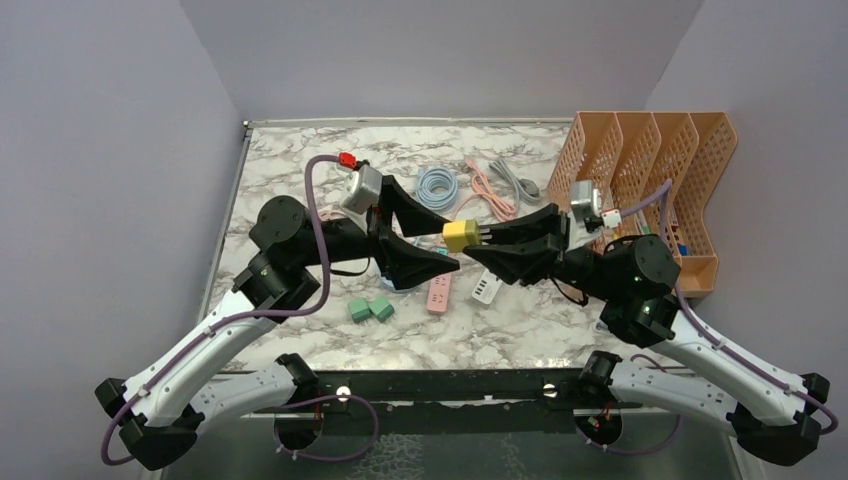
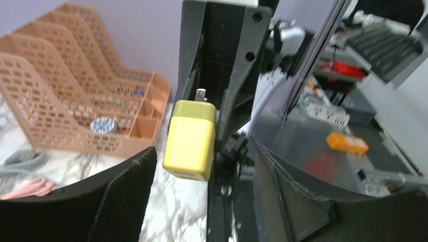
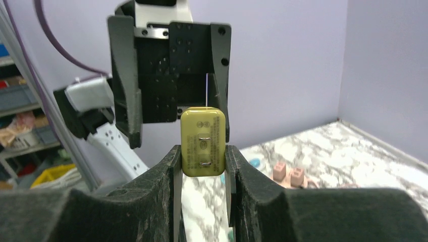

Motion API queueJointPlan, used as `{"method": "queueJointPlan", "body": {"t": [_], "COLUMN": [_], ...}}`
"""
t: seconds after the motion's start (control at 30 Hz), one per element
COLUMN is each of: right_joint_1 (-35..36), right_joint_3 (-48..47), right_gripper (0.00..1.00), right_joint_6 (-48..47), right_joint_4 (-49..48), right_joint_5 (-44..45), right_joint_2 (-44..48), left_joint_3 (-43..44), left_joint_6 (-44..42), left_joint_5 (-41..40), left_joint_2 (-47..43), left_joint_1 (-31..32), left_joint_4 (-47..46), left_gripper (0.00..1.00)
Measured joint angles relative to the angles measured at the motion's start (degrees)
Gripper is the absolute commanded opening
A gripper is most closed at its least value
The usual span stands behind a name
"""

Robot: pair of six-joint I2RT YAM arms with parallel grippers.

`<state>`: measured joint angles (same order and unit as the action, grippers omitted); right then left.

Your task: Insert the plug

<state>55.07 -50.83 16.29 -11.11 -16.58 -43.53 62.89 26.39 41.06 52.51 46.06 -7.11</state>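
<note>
Lilac walls closed in a marble surface (image 1: pixel 300 200); an orange rack (image 1: pixel 640 150) stood at its far right edge; loose cables (image 1: pixel 437 187) lay coiled near the back. Both arms met above the middle. The left gripper (image 1: pixel 443 247) had its jaws well apart, one either side of the plug without touching it; the right gripper (image 3: pixel 203 154) was clamped on the plug, pads pressed to its two narrow sides. On the surface below lay a pink strip (image 1: pixel 438 292), probably the socket meant for it, with two green blocks (image 1: pixel 359 311) just to the left.

The plug (image 1: pixel 460 236) was a yellow cube with rounded corners, held in the air between the two grippers, well clear of the surface. Its prongs (image 3: pixel 202 137) faced back toward the right wrist, so that end could not reach a socket as held.

By its look it would be light and rigid; a hard shell that would not give under the pads. The plastic seemed smooth and glossy, so it could slip or pivot if pinched near a rounded corner; the flat sides at mid-body looked the safest hold. The prongs seemed best left free, being thin metal and needed bare for insertion; a push into a socket would likely want a firm, square grip.
</note>
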Motion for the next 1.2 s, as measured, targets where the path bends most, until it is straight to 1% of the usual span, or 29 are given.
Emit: {"method": "queueJointPlan", "body": {"t": [0.13,0.33,0.6,0.8,0.9,0.93,1.03,1.13,1.17,1.2], "right_joint_1": [0.0,0.0,0.0,0.0,0.0,0.0,0.0,0.0,0.0,0.0], "right_joint_3": [-0.98,-2.62,-2.62,-2.62,-2.62,-2.62,-2.62,-2.89,-3.15,-3.48], "right_gripper": [0.01,0.01,0.01,0.01,0.01,0.01,0.01,0.01,0.01,0.01], "right_joint_6": [1.68,4.26,6.47,8.04,8.83,9.03,9.73,10.62,10.73,10.88], "right_joint_4": [-5.31,-10.75,-12.96,-13.2,-13.38,-13.42,-13.79,-13.92,-13.86,-13.81], "right_joint_5": [1.2,1.38,1.38,1.36,1.36,1.36,1.4,1.81,1.95,2.16], "right_joint_2": [-1.01,-2.97,-3.61,-3.74,-3.87,-3.96,-4.22,-4.59,-4.76,-4.94], "left_joint_3": [0.02,0.04,0.07,0.07,0.07,0.07,0.07,0.11,0.2,0.44], "left_joint_6": [7.17,13.94,16.52,17.27,17.7,17.81,18.01,17.9,17.9,17.97], "left_joint_5": [-3.34,-6.16,-7.08,-7.32,-7.32,-7.32,-7.3,-7.28,-7.28,-7.28], "left_joint_2": [0.63,2.75,2.8,2.78,2.8,2.8,2.82,3.15,3.32,3.54], "left_joint_1": [0.0,0.0,0.0,0.0,0.0,0.0,0.0,-0.2,-0.26,-0.33], "left_joint_4": [-5.88,-10.45,-14.16,-16.85,-17.75,-17.99,-18.29,-18.97,-19.26,-19.5], "left_gripper": [0.53,0.46,0.49,0.39,0.37,0.35,0.24,0.2,0.16,0.1]}}
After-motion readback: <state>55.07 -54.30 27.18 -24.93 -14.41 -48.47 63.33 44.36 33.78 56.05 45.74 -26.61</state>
